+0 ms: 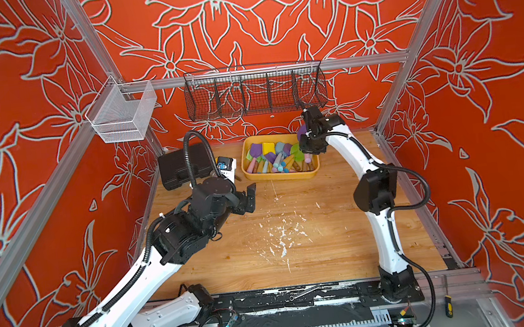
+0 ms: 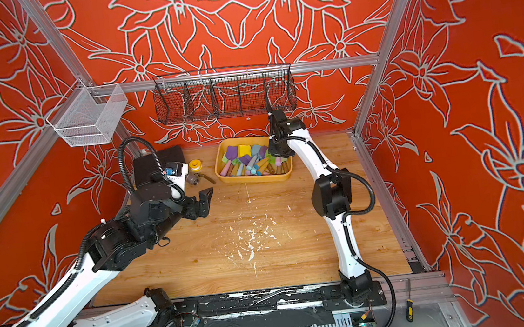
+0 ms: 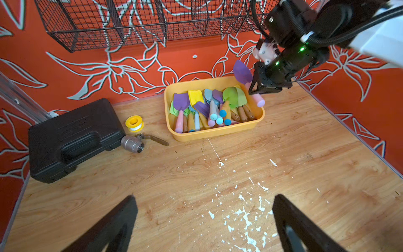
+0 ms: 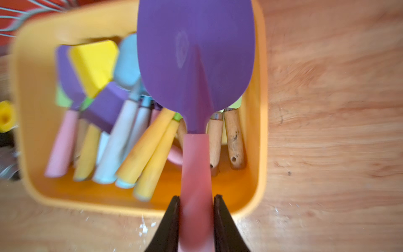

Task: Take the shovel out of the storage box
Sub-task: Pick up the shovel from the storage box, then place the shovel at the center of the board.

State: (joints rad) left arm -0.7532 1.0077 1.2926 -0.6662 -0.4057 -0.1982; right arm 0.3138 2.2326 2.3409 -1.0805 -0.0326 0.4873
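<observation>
Above the storage box (image 3: 212,135) rim, right hand (image 4: 196,197) grips the shovel (image 4: 196,65); left hand (image 3: 205,196) gapes over tabletop (image 3: 174,174).

Lighting bright, even, diffuse from above; only soft shadows under the left arm (image 1: 168,233) on the table (image 1: 330,256). Both top views sharp centrally; frame posts (image 1: 413,39) splay outward, colour fringing on the wall (image 1: 5,164) at 3 and 9 o'clock. Left wrist view crisp, left gripper (image 3: 205,218) dark, soft-edged at 6 o'clock. Right wrist view motion-smeared: storage box (image 4: 32,152) blurred, shovel (image 4: 196,65) slightly soft, pale sheen on blade.
</observation>
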